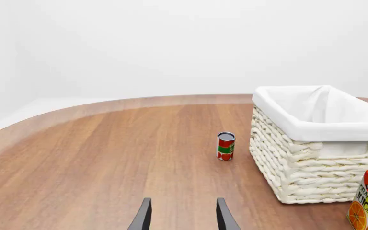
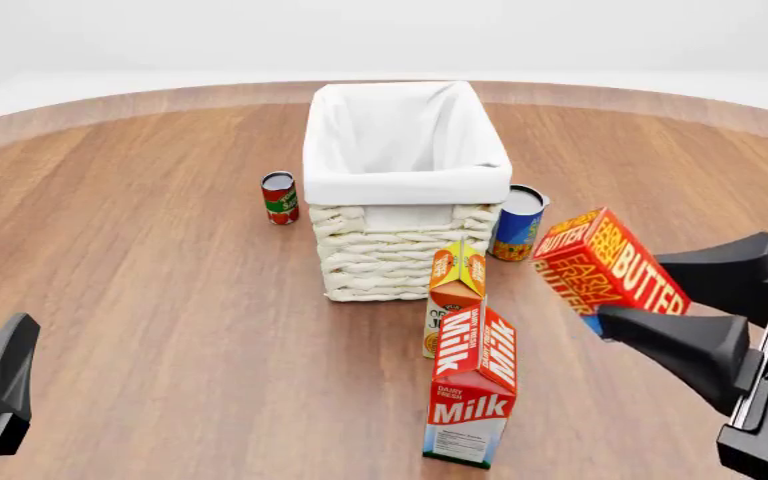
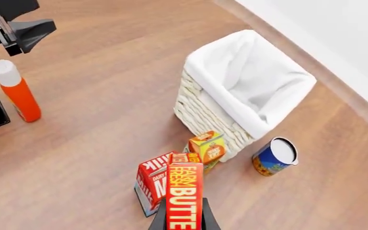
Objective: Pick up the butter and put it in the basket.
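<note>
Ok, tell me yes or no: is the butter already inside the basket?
No, in the front view the butter is held in the right gripper above the table, off to the side of the basket.

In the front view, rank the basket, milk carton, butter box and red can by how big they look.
1. basket, clearly largest.
2. milk carton and butter box look similar; the butter is lifted in the right gripper and nearer the camera, so I won't rank them.
3. red can, smallest, though farther away.
</note>
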{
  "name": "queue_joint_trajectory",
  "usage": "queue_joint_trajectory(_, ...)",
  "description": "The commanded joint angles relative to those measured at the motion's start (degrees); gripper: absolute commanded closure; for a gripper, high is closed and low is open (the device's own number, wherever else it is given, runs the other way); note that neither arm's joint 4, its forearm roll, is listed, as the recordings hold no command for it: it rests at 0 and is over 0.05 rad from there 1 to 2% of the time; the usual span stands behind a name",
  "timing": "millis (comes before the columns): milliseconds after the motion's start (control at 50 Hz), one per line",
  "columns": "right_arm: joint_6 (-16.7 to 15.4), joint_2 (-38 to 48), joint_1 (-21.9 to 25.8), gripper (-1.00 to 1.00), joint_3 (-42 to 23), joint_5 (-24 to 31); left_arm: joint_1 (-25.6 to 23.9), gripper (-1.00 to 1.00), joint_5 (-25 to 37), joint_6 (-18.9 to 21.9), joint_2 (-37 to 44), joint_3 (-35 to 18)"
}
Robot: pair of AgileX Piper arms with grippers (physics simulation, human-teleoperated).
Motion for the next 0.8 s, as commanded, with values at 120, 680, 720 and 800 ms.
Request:
queue_joint_trajectory(120, -0.40, 1.64, 0.93, 1.00, -5.34, 0.29, 0.00, -1.00, 0.00, 0.00, 0.00, 0.00)
queue_joint_trajectory(680, -2.98, 6.07, 3.33, 1.00, -14.62, 1.17, 0.00, -1.00, 0.00, 0.00, 0.00, 0.00)
queue_joint_trajectory(720, -3.18, 6.32, 3.68, 1.00, -15.30, 1.38, 0.00, -1.00, 0.00, 0.00, 0.00, 0.00)
queue_joint_trajectory(800, -3.87, 6.52, 4.04, 1.00, -16.44, 1.93, 0.00, -1.00, 0.00, 0.00, 0.00, 0.00)
